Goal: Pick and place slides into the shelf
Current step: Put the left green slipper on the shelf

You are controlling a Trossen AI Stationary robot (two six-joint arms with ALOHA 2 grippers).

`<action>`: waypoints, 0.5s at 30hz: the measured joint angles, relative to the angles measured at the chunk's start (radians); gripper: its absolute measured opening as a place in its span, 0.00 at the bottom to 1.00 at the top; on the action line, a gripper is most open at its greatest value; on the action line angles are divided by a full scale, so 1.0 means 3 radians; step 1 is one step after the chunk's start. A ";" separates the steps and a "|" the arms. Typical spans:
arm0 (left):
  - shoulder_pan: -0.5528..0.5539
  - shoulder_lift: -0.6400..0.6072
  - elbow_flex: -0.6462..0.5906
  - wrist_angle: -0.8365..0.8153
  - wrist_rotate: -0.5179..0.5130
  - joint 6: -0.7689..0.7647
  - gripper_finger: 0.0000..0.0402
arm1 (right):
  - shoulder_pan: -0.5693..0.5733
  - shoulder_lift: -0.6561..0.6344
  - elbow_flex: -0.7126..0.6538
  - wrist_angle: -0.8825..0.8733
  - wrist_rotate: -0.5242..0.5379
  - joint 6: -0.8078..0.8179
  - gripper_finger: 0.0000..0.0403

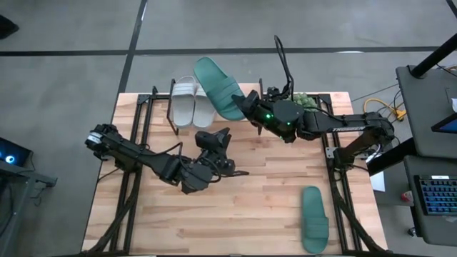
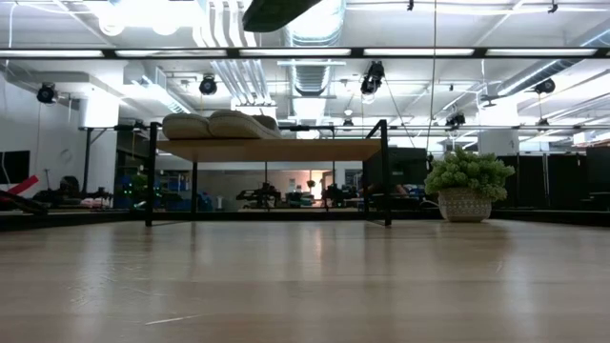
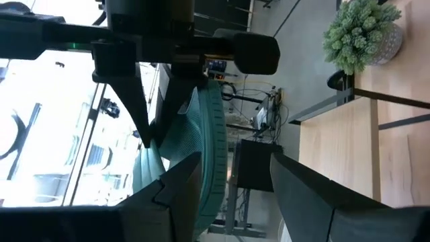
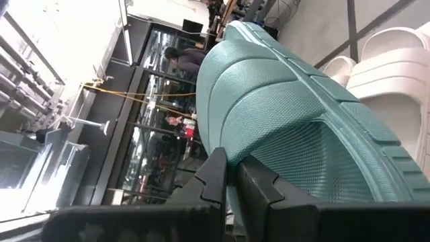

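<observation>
From above we saw the right gripper (image 1: pixel 250 108) clamped on a teal slide (image 1: pixel 218 87), holding it over the shelf (image 1: pixel 246 91) beside the two white slides (image 1: pixel 191 101). The other teal slide (image 1: pixel 313 218) lay on the table (image 1: pixel 271 200) near the front right corner. The left gripper (image 1: pixel 220 135) hovered mid-table, fingers apart, holding nothing.

Low down, the white pair (image 2: pixel 219 125) sat on the shelf top (image 2: pixel 276 149), a potted plant (image 2: pixel 468 185) to the right.

Left wrist: fingers (image 3: pixel 168 195) apart, teal slide (image 3: pixel 201 161) beyond.

Right wrist: fingers (image 4: pixel 208 181) pinched the side of the slide's (image 4: pixel 302 114) strap, probably toward its toe end.
</observation>
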 joint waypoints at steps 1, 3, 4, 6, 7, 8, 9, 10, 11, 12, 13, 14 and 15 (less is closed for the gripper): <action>0.0001 0.0000 0.0000 0.0000 0.0000 0.0029 0.41 | 0.0000 0.0000 0.0000 0.0000 -0.0007 -0.0001 0.04; 0.0014 0.0000 0.0000 0.0000 0.0001 0.0043 0.41 | 0.0000 0.0000 0.0000 0.0000 -0.0025 -0.0001 0.04; 0.0021 0.0000 0.0000 0.0000 0.0000 0.0048 0.41 | 0.0000 0.0000 0.0000 0.0000 -0.0025 0.0001 0.04; 0.0038 -0.0001 0.0000 0.0000 0.0000 0.0112 0.41 | 0.0000 0.0000 0.0000 0.0000 -0.0028 0.0000 0.04; 0.0045 -0.0001 0.0000 0.0000 0.0000 0.0143 0.41 | 0.0002 0.0000 0.0000 0.0000 -0.0033 -0.0001 0.04; 0.0056 -0.0001 0.0000 0.0000 0.0000 0.0163 0.41 | 0.0009 0.0000 0.0000 0.0000 -0.0034 -0.0002 0.04; 0.0065 -0.0004 0.0000 0.0000 0.0001 0.0164 0.41 | 0.0009 0.0000 0.0000 0.0000 -0.0034 -0.0003 0.04; 0.0077 -0.0005 0.0000 0.0001 0.0001 0.0164 0.41 | 0.0009 0.0000 0.0000 0.0000 -0.0034 -0.0003 0.04; 0.0090 -0.0008 0.0000 0.0001 0.0001 0.0164 0.41 | 0.0009 0.0000 0.0000 0.0000 -0.0035 -0.0003 0.04; 0.0102 -0.0012 0.0000 0.0003 0.0001 0.0173 0.41 | 0.0009 0.0000 0.0000 0.0001 -0.0037 -0.0003 0.04; 0.0111 -0.0014 0.0000 0.0004 0.0001 0.0190 0.41 | 0.0012 0.0000 0.0000 0.0003 -0.0047 -0.0001 0.04; 0.0124 -0.0020 0.0000 0.0003 0.0002 0.0193 0.41 | 0.0013 0.0000 0.0000 0.0004 -0.0054 0.0009 0.04; 0.0131 -0.0032 0.0000 0.0001 0.0003 0.0193 0.41 | 0.0013 0.0000 0.0000 0.0005 -0.0067 0.0023 0.04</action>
